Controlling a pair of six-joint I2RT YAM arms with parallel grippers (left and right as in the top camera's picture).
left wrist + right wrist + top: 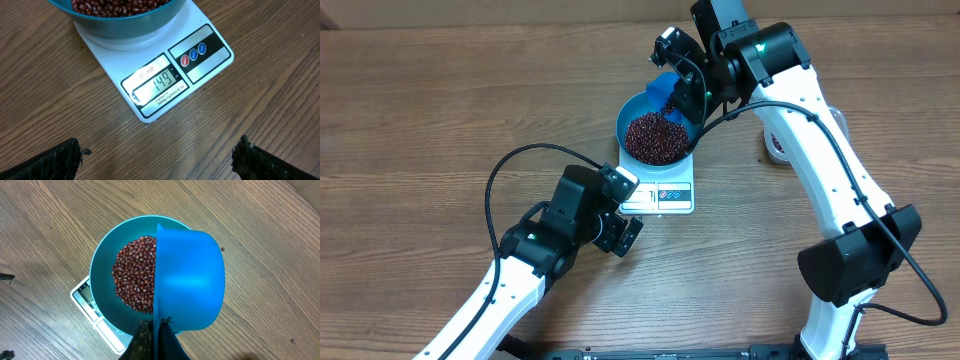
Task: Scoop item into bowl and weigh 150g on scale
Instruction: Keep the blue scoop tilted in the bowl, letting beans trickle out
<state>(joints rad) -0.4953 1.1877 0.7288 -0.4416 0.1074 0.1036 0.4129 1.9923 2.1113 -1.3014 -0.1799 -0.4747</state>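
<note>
One gram is all that appears to separate the reading from the target, so overshoot is the main danger. The left gripper (630, 208), jaws spread wide and holding nothing, hovers at the 8 o'clock corner of the scale (212, 57), just beside its display (159, 82), which shows 149. A nudge there would likely shift the scale and upset the figure. The bowl (97, 275) sits on the scale's 12 o'clock end, with the beans (132, 275) heaped inside it. Over the bowl's 1 o'clock rim hangs the scoop (190, 280), pinched by its handle in the right gripper (155, 330), whose jaws are pressed together on it; it holds some beans. A full tip would probably carry the weight past the mark, and a scoop resting on the rim would falsify it. At the bowl's 3 o'clock, well apart, a white round thing (777, 148) lies half hidden behind the right arm; nothing seems to block the pour.
</note>
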